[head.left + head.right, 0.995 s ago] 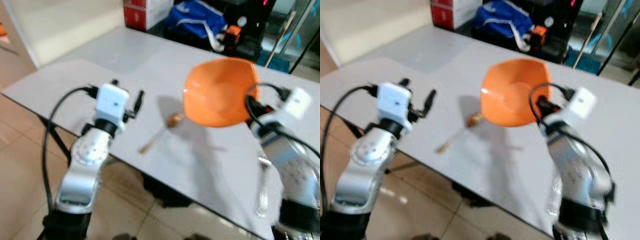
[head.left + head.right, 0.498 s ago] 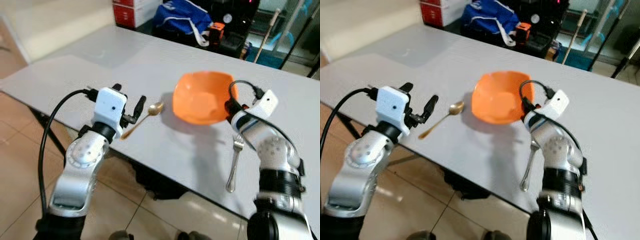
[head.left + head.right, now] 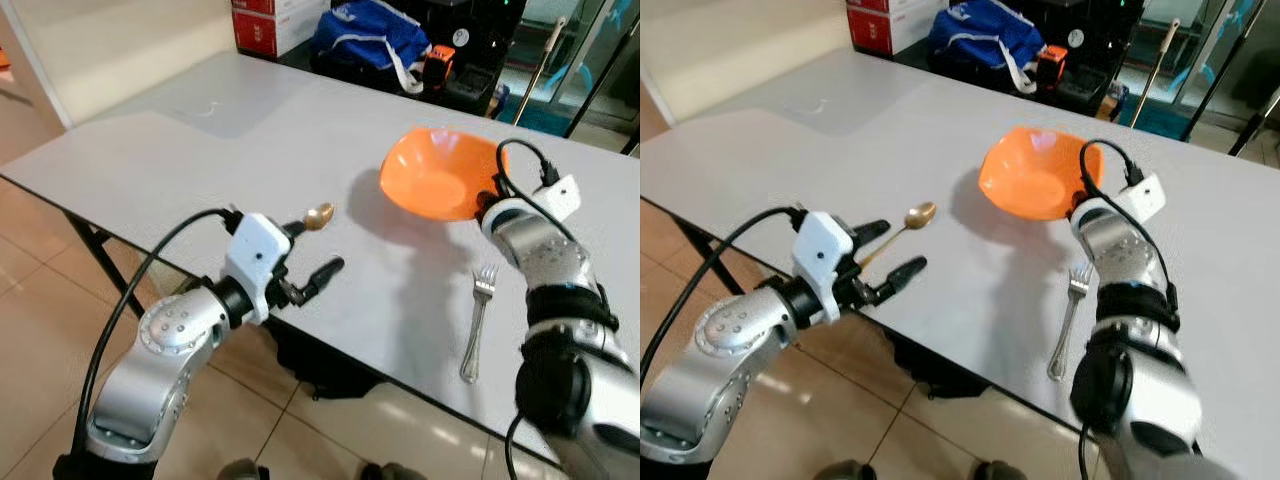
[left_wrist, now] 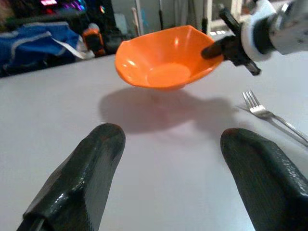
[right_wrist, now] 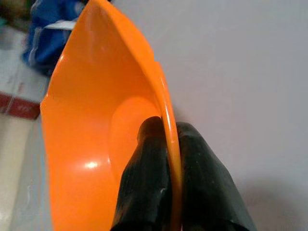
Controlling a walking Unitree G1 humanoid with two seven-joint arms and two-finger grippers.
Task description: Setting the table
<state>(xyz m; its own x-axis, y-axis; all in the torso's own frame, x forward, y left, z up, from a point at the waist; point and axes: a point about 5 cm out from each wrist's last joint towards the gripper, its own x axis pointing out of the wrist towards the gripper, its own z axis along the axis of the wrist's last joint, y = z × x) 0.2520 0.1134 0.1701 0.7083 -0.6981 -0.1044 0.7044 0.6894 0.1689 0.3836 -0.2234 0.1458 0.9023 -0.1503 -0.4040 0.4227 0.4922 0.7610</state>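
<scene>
Orange plastic bowl (image 3: 440,172) is the item in hand: the right gripper (image 5: 166,159) pinches its rim, one black finger inside the wall and one outside, and carries it tilted just above the grey tabletop (image 3: 200,140); the shadow beneath it in the left wrist view indicates that it is not yet set down. Compared with half a second ago, the bowl sits further toward the robot's right and farther from the near edge, and the silver metal fork (image 3: 476,320) now lies clear of the right arm, on the tabletop between the bowl and the near edge. The gold-coloured metal spoon (image 3: 318,215) lies to the left of the bowl, its handle passing behind the left gripper (image 3: 315,265). The left gripper has turned to point across the tabletop toward the bowl, and its fingers (image 4: 82,180) stand wide apart and hold nothing. Judged from this layout, the place setting is part-way complete: fork and spoon are down, and the bowl still requires lowering flat and releasing. The tilt is the main risk; release before the base sits level could let the bowl rock or slide.
</scene>
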